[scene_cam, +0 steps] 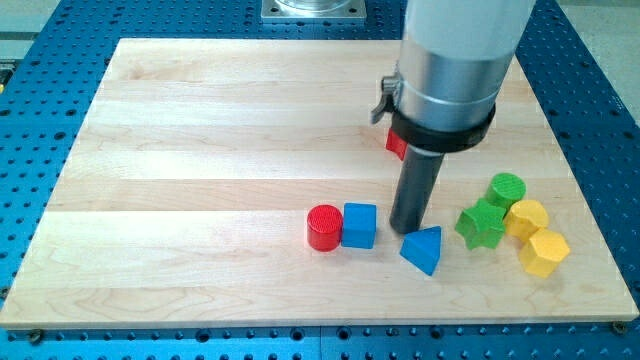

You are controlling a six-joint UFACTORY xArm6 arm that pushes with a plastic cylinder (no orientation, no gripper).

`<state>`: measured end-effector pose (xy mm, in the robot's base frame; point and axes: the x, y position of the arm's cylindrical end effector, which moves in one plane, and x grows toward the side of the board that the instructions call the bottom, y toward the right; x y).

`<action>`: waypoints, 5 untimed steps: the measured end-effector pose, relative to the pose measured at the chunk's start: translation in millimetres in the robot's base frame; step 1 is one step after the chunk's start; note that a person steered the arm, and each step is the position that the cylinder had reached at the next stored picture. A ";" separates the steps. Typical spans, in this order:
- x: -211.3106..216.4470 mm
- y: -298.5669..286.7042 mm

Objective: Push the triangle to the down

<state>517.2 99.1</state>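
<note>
The blue triangle [423, 249] lies on the wooden board [200, 150] near the view's bottom, right of centre. My tip [409, 229] stands just above the triangle's upper left edge, touching or nearly touching it. A blue cube [359, 225] sits left of my tip, with a red cylinder [324, 227] touching its left side.
A green star [481, 224], a green cylinder [506, 189], a yellow cylinder-like block [527, 217] and a yellow hexagon [545, 252] cluster at the view's right. A red block [396, 146] is partly hidden behind the arm. The board's bottom edge lies close below the triangle.
</note>
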 end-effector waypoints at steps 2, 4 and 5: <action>50.6 11.7; 65.3 68.3; 101.4 64.1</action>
<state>618.6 163.2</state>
